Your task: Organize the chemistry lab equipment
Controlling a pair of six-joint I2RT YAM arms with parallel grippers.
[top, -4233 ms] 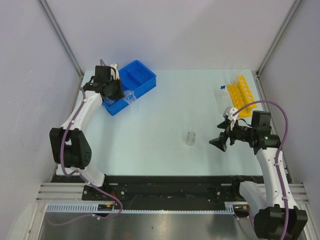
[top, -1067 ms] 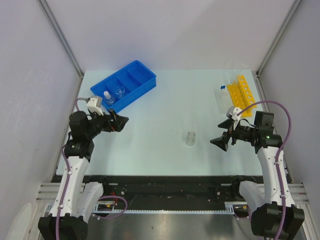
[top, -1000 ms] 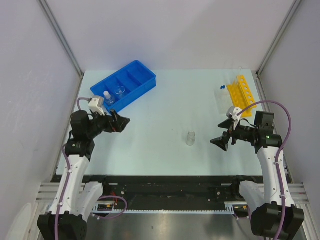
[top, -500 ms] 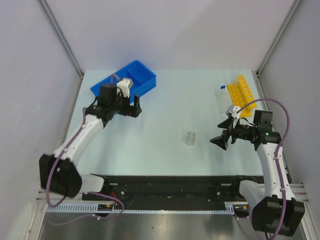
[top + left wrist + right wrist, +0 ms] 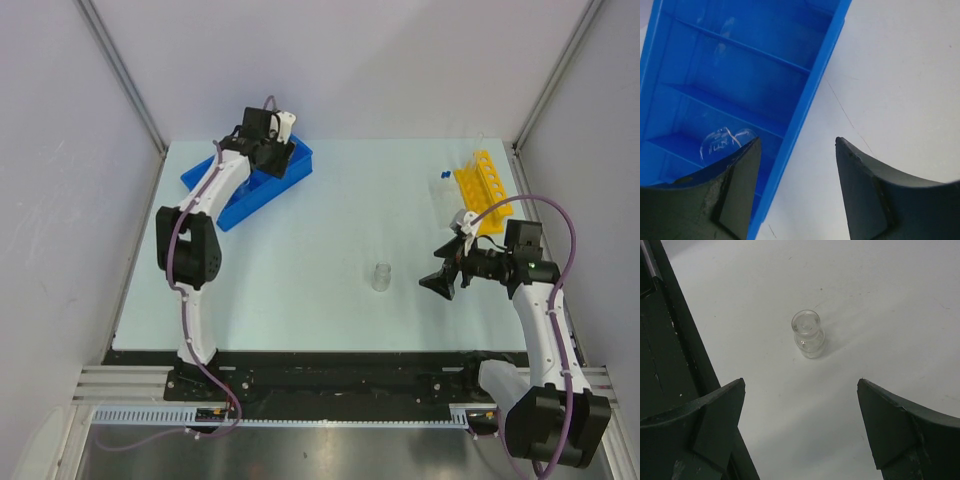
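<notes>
- Since half a second ago, the left claw (image 5: 797, 145) has swung to the far end of the blue tray (image 5: 232, 208); its jaws stand apart and hold nothing.
- The beaker (image 5: 726, 142) sits in a tray compartment; a low pass could knock the rim and shake it.
- The vial (image 5: 807, 334) stands upright on the table (image 5: 330, 220), ahead of the right claw (image 5: 801, 390), which is wide open and empty; closing off-centre may tip the smooth glass.
- Writing: only faint white marks on the beaker, not readable.
</notes>
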